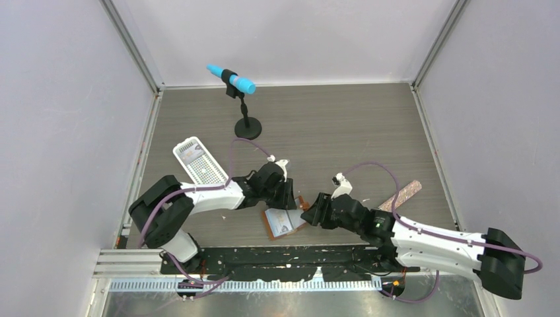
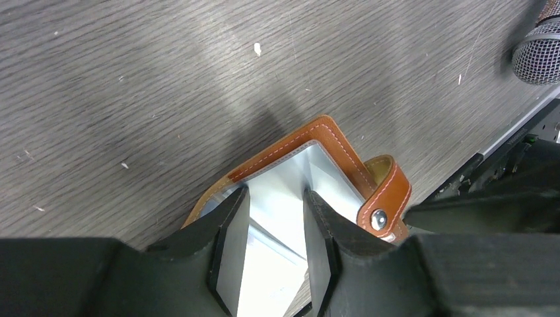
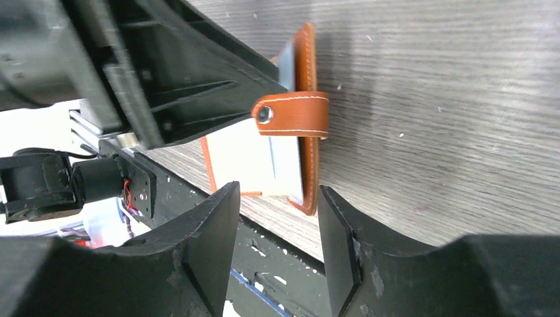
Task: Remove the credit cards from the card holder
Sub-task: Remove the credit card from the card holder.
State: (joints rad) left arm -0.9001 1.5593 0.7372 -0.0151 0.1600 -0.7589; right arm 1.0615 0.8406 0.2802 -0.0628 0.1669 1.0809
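Top external view: grey wood-grain table (image 1: 343, 125) boxed by plain pale walls (image 1: 284, 33); tan card holder (image 1: 285, 222) lies open near the front edge, between my arms; my left claw (image 2: 274, 198) straddles its pale pocket, fingers half apart, though I cannot tell whether they grip; my right claw (image 3: 277, 191) gapes empty just short of its snap tab (image 3: 294, 113).
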